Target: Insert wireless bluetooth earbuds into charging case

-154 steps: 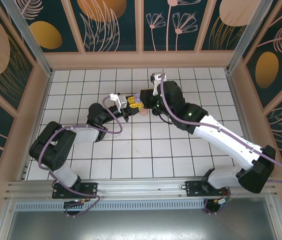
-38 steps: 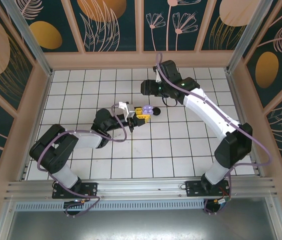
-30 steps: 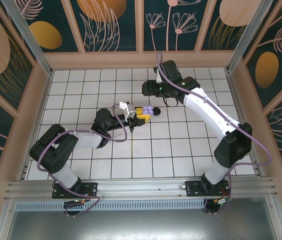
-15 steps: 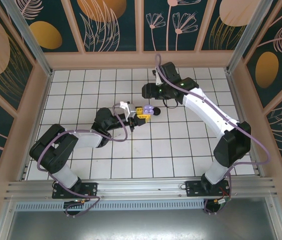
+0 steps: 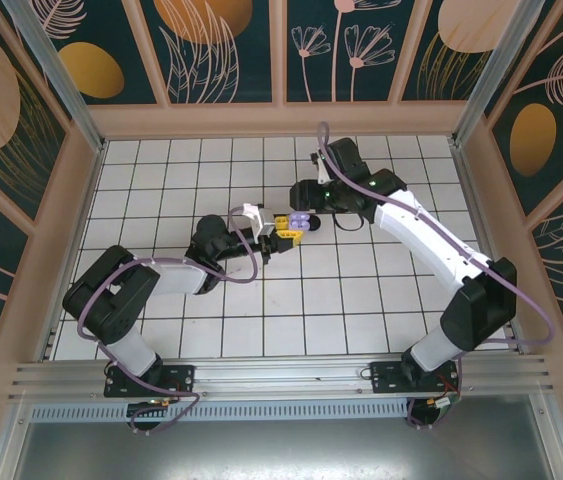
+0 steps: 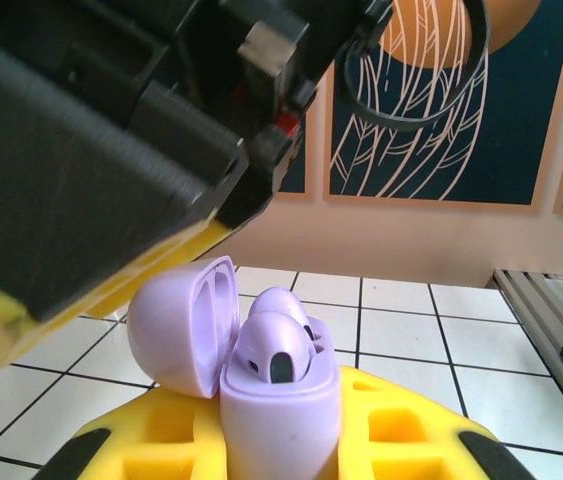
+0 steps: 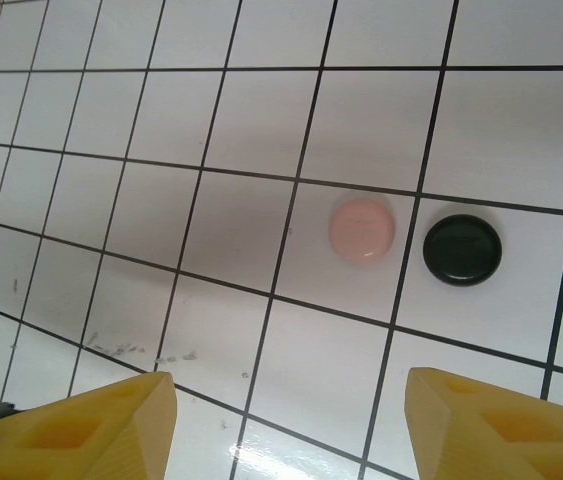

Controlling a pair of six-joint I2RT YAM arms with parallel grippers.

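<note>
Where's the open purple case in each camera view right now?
Top external: purple case mid-table, at the tip of the left tool.
Left wrist: purple case at bottom centre, lid open to the left, a purple earbud seated inside, yellow fingers on both sides.
Right wrist: looks down on the pink case and black case.
Shared landmark: the white tiled table.

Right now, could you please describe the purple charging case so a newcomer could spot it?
On the white tiled table, look near the middle at the left end effector. It clamps the purple case upright, lid open, earbud inside; the pink case and black case lie closed on the tiles.
</note>
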